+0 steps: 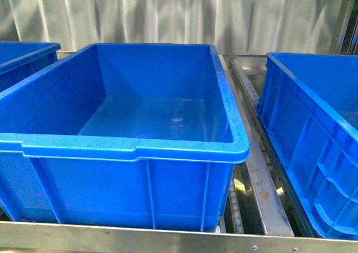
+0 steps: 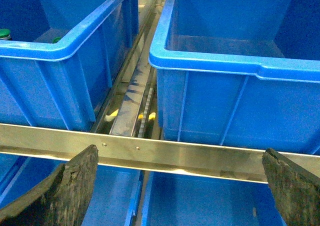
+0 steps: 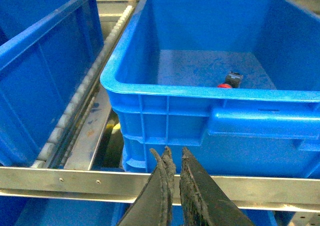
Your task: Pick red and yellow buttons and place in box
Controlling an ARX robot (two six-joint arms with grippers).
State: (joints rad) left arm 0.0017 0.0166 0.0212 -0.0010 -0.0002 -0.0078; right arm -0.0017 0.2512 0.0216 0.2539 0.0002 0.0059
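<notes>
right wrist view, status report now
Left gripper open, empty. Right gripper shut, empty. One red button on right blue bin floor. Nothing blocking.

This looks like a warehouse or factory sorting station. Big blue plastic crates (image 1: 128, 146) sit side by side on a metal rack (image 1: 168, 237) with roller tracks (image 3: 75, 106) running between them, and a pale curtain (image 1: 168, 12) hangs behind.

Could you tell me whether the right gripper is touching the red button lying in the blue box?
Apart. In the right wrist view the right gripper sits outside the blue box, below its near wall, while the red button lies on the floor inside.
</notes>
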